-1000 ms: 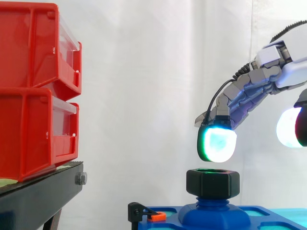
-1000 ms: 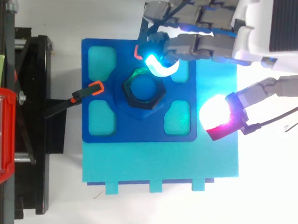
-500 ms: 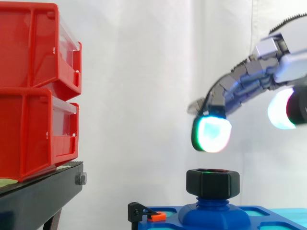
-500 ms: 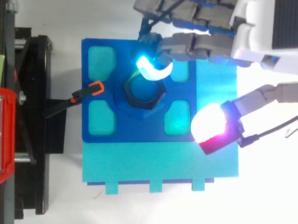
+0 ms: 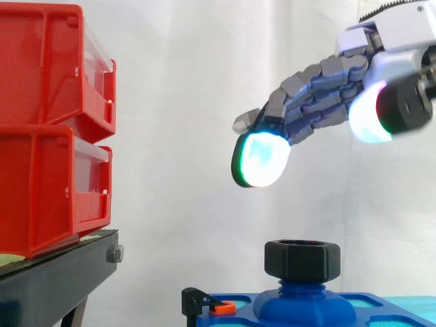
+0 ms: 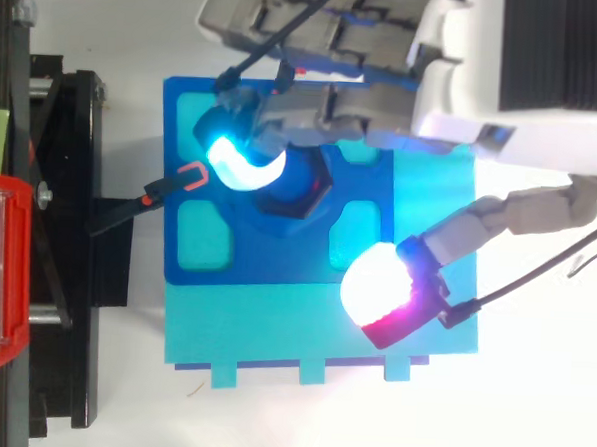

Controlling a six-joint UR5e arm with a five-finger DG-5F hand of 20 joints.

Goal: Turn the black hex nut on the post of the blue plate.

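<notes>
Side view shows the hand [image 5: 320,95] open and empty, the black hex nut [image 5: 302,259] standing below its fingertips [image 5: 261,160] on the post [image 5: 302,289] of the blue plate [image 6: 276,262]; to turn it well, I would lower first and set them on opposite flats.

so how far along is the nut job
Done: the black nut sits on the post of the blue plate; any turning can't be judged. In hand: nothing, the open hand hangs well above it. Left: come down, grip and turn the nut.
</notes>
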